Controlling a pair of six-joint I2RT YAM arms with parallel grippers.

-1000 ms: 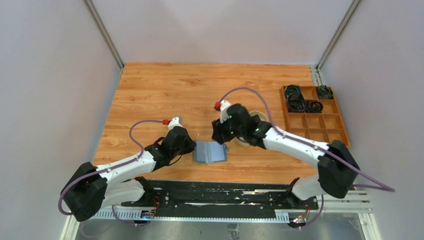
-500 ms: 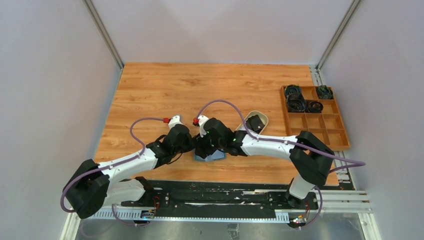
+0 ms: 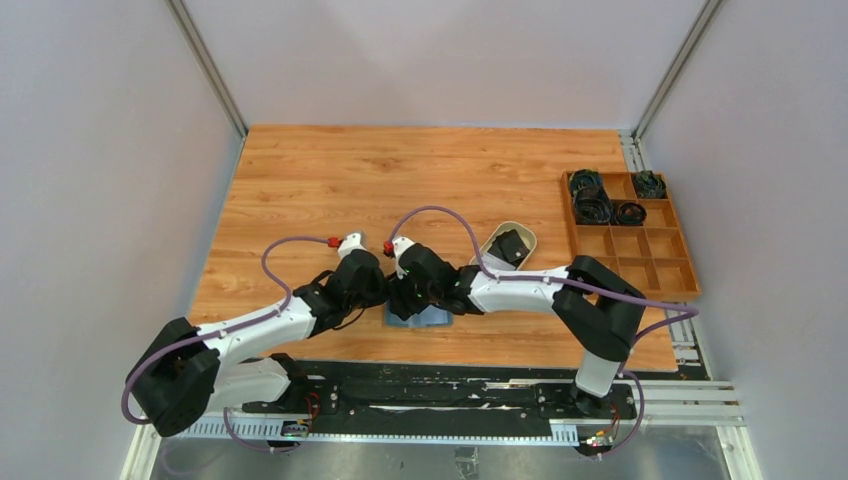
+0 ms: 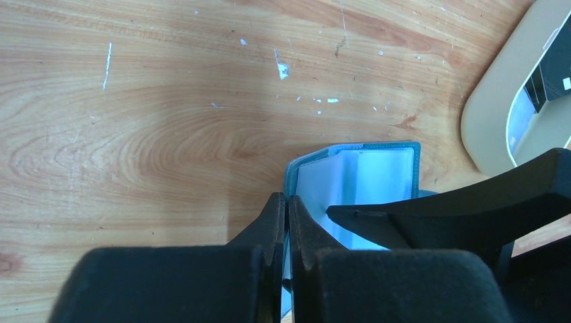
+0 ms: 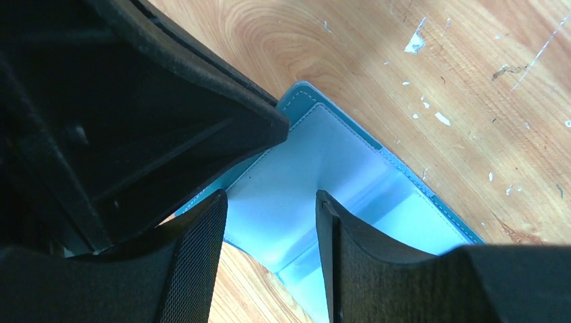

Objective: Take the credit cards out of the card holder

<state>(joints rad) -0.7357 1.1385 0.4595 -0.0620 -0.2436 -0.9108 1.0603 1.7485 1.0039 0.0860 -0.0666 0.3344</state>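
- Whereas a second ago the right gripper (image 3: pixel 406 302) was hanging by the beige tray (image 3: pixel 528 236), it is now standing over the card holder (image 3: pixel 428 319), close beside the left gripper (image 3: pixel 380 298).
- A black card (image 3: pixel 511 246) is lying in that tray, so the arm is judged to be coming back for another card; the task is looking partly done.
- The card holder is lying open near the middle of the near edge of the desk (image 3: pixel 330 180).
- Left gripper: the jaws are pressing together, apparently pinching the holder's left edge, though the fingers are hiding most of the contact.
- Right gripper: the jaws are standing partly apart, straddling a pale inner pocket and gripping nothing.
- The top view is hiding most of the holder beneath both grippers. The right wrist view is showing its pale lining and clear pockets, yet whether a card is sitting inside cannot be told.
- The left wrist view and the top view are showing the tray's rim close beside the holder.
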